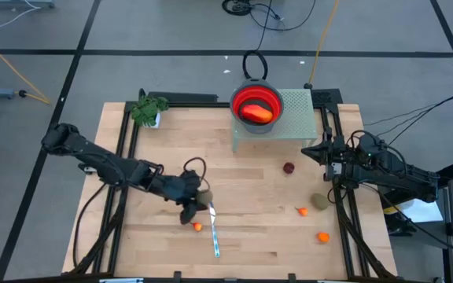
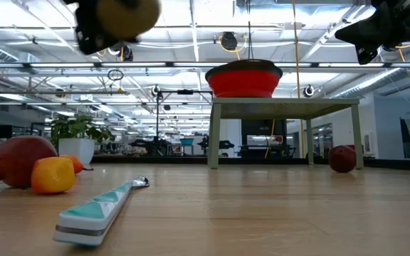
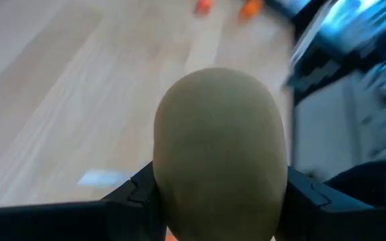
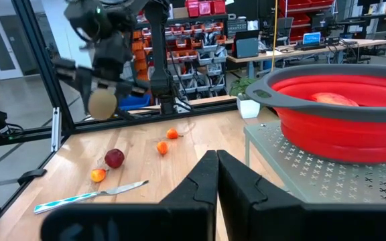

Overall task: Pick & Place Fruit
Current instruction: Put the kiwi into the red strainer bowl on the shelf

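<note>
My left gripper [image 1: 200, 196] is shut on an olive-brown kiwi-like fruit [image 3: 216, 147], held above the middle of the table, high in the low view [image 2: 123, 14]. Below it lie a dark red ball [image 4: 114, 158] and an orange bit [image 1: 197, 227]. Toward the right lie another dark red ball [image 1: 289, 167], a second kiwi-like oval [image 1: 319, 202] and two orange bits [image 1: 301, 210] [image 1: 322, 236]. A red bowl [image 1: 267, 96] on a pale green stand holds an orange-red piece [image 1: 256, 112]. My right gripper [image 4: 216, 167] waits shut at the right edge. My left gripper pinches the kiwi-like fruit between its two fingers, one dark finger [image 3: 136, 194] on each of the fruit's opposite sides [image 3: 169, 167]. The fingers slant down from the table's left. The fruit is lifted clear of the table.
A slim knife with a teal handle [image 1: 213, 233] lies on the wood near the front, below the left gripper. A green plant in a white pot [image 1: 148, 110] stands at the far left. The perforated stand [image 1: 297, 118] raises the bowl at the far middle.
</note>
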Motion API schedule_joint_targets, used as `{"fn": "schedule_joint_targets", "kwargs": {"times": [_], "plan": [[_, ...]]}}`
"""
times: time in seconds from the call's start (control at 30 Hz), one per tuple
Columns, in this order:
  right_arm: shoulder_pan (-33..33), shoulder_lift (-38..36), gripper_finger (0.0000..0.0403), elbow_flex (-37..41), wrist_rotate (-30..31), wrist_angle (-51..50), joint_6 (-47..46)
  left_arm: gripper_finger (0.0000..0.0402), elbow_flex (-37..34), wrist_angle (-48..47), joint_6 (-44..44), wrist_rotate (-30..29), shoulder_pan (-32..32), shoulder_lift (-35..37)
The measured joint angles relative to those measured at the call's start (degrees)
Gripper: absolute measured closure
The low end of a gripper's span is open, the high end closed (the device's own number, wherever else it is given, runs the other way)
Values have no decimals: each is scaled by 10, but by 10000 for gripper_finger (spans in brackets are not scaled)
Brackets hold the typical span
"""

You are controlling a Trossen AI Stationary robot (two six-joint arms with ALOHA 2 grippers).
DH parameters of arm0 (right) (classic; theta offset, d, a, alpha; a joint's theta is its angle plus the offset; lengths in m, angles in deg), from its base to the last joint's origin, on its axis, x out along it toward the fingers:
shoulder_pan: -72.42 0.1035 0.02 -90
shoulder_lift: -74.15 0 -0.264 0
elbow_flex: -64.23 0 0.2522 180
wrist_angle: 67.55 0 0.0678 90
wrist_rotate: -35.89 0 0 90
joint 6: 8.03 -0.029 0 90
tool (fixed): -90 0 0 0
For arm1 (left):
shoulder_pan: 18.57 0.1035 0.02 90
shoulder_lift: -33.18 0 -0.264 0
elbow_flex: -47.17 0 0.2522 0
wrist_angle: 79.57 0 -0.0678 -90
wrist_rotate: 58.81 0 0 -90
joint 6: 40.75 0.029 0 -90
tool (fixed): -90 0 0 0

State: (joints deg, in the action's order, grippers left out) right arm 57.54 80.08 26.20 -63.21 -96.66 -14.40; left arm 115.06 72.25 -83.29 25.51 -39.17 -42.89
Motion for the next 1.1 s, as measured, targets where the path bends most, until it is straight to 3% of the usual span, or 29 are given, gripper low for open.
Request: {"fn": "schedule_joint_targets", "kwargs": {"times": [0.2,0.33,0.6,0.73,0.93,1.1], "plan": [[0,0,403,0,0,0,0,209,0,119,30,-19,14,0],[0,0,403,0,0,0,6,224,0,150,35,-46,15,0],[0,0,403,0,0,1,13,210,-12,193,8,-94,10,0],[0,0,403,0,0,1,13,213,-48,220,-31,-99,10,0],[0,0,403,0,0,1,13,224,-131,376,-48,-99,10,0],[0,0,403,0,0,1,13,207,-186,475,-52,-110,10,0]]}}
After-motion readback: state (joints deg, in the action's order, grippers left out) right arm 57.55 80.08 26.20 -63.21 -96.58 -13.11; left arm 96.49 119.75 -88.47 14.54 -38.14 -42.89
